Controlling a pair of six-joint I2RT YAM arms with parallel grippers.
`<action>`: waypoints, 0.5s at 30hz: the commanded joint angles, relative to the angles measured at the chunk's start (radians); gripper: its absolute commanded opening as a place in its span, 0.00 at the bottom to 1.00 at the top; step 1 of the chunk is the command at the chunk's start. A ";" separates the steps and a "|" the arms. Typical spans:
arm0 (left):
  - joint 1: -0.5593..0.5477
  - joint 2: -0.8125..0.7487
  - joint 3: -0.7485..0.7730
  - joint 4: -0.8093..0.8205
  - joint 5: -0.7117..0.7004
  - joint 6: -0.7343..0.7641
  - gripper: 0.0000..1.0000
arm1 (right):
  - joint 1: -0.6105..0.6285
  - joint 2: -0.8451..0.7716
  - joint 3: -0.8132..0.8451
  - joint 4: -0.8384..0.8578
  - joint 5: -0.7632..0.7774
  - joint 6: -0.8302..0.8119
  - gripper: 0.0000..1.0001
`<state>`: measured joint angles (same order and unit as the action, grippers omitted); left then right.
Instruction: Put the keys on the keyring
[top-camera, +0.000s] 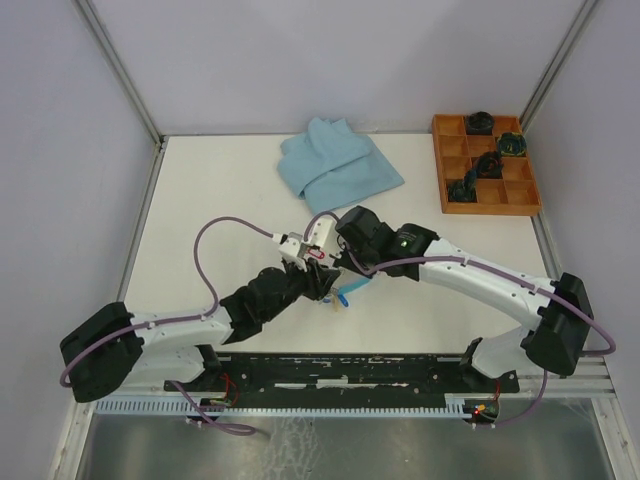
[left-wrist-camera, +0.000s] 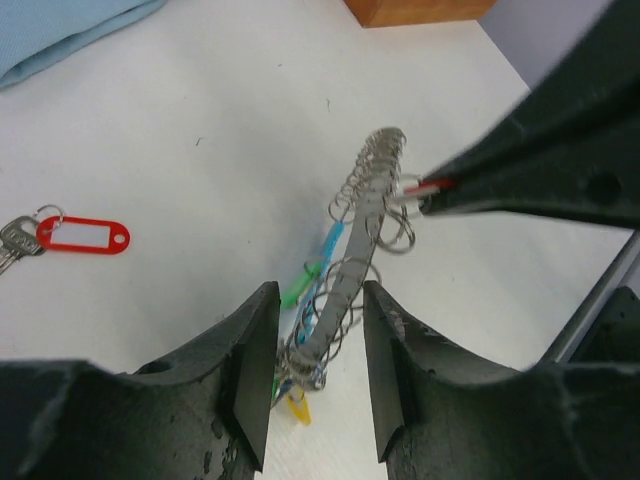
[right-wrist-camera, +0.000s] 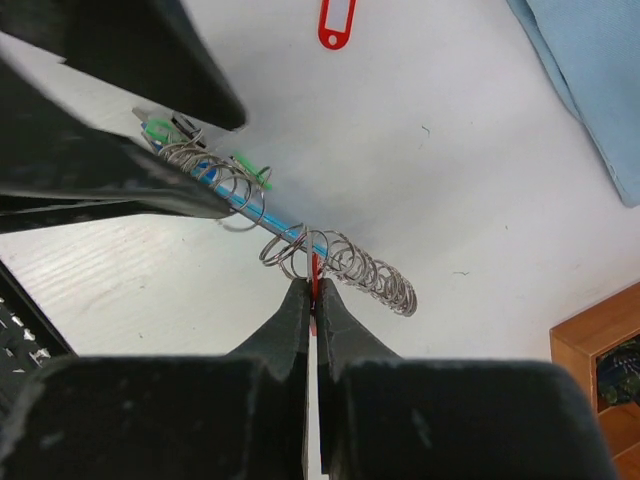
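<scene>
Holds the left claw part open by the keyring at lower centre of the left wrist view, right claw clamped on a red tag touching its coil, centre right.

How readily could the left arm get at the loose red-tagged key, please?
Probably quite readily: the left gripper is part open and holding nothing, and the red-tagged key lies unobstructed nearby.
</scene>
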<state>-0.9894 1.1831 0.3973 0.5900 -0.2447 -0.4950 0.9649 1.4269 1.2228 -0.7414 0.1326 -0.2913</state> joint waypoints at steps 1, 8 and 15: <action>-0.034 -0.121 -0.078 0.085 -0.044 0.102 0.47 | -0.019 0.003 0.028 0.088 0.008 0.017 0.01; -0.044 -0.129 -0.124 0.150 0.093 0.115 0.55 | -0.021 0.004 0.020 0.103 -0.015 0.014 0.01; -0.045 0.028 -0.052 0.131 -0.049 0.139 0.56 | -0.021 -0.014 0.015 0.091 -0.034 0.012 0.01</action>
<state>-1.0302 1.1511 0.2893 0.6758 -0.1905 -0.4129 0.9466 1.4395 1.2224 -0.6983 0.1131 -0.2909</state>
